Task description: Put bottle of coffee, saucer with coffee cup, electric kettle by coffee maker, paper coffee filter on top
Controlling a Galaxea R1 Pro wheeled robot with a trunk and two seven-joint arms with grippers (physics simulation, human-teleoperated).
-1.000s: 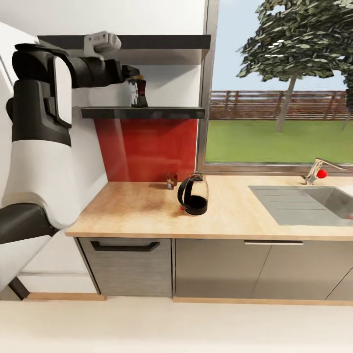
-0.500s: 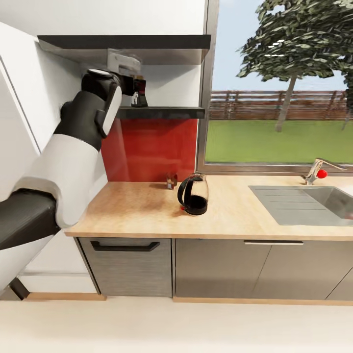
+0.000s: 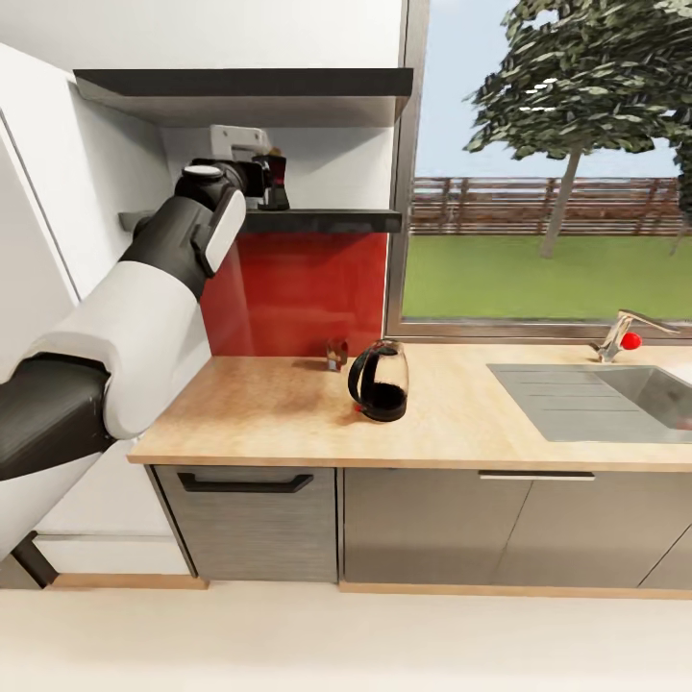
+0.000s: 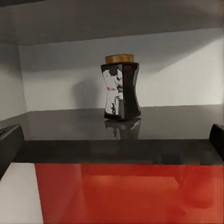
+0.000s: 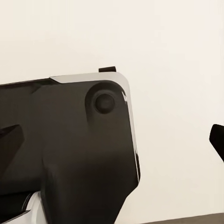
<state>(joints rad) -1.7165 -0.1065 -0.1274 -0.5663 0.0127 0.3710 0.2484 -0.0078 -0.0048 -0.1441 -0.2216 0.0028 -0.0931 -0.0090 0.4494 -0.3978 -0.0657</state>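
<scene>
Left arm is raised to the kitchen shelf (image 3: 327,221), a dark slab set against the white wall above a red backsplash (image 3: 298,288). The left gripper (image 3: 264,183) sits at the shelf's front edge, right by the bottle of coffee (image 3: 277,183). In the left wrist view the bottle of coffee (image 4: 121,87) stands upright on the shelf (image 4: 112,123), waisted dark body with a light printed label and a yellow cap, its reflection on the glossy surface; the gripper's dark fingertips (image 4: 9,144) show at both sides of that view, spread wide apart with the bottle ahead between them and untouched. Below, on the kitchen countertop (image 3: 288,404), a black-handled, clear-bodied electric kettle (image 3: 379,382) stands upright, with a small dark item (image 3: 335,354) near the backsplash behind it, too small to identify. A sink (image 3: 615,399) with a tap (image 3: 625,336) lies well to the right under the window (image 3: 548,163). The right wrist view has a black and white robot body part (image 5: 70,149) against a plain wall, one dark fingertip (image 5: 218,140) at each side edge; the right gripper is open wide.
</scene>
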